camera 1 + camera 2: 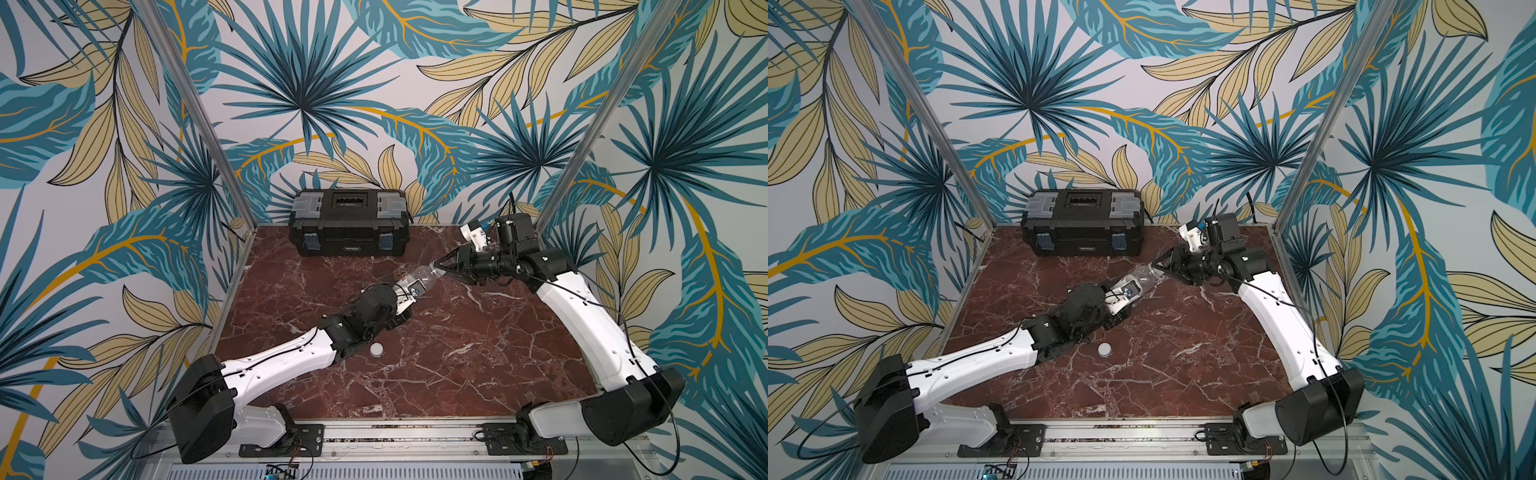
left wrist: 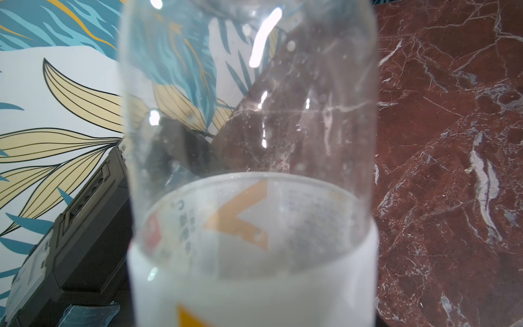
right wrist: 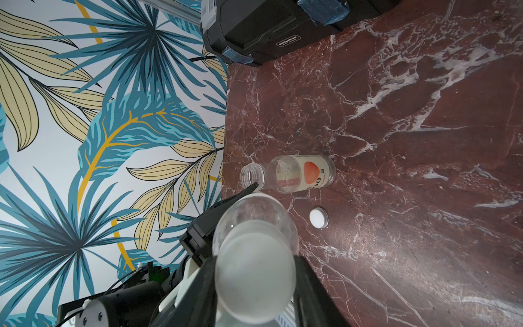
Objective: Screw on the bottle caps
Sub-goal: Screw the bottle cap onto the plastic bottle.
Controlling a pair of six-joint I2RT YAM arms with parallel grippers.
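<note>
My left gripper [image 1: 409, 289] is shut on a clear bottle [image 1: 422, 277] with a white-yellow label [image 2: 254, 271]. It holds the bottle tilted above the table, neck toward the right arm. The bottle fills the left wrist view and hides the left fingers. My right gripper [image 1: 437, 269] is shut on a white bottle cap [image 3: 254, 271] at this bottle's mouth; the cap hides the neck. A second bottle [image 3: 294, 174] with a red-marked label lies uncapped on the table, seen only in the right wrist view. A loose white cap [image 1: 377, 350] rests near it.
A black toolbox [image 1: 349, 224] stands shut at the back of the red marble table [image 1: 457, 353]. Aluminium posts [image 1: 195, 112] rise at the back corners. The left forearm [image 1: 282, 361] stretches low over the front left of the table.
</note>
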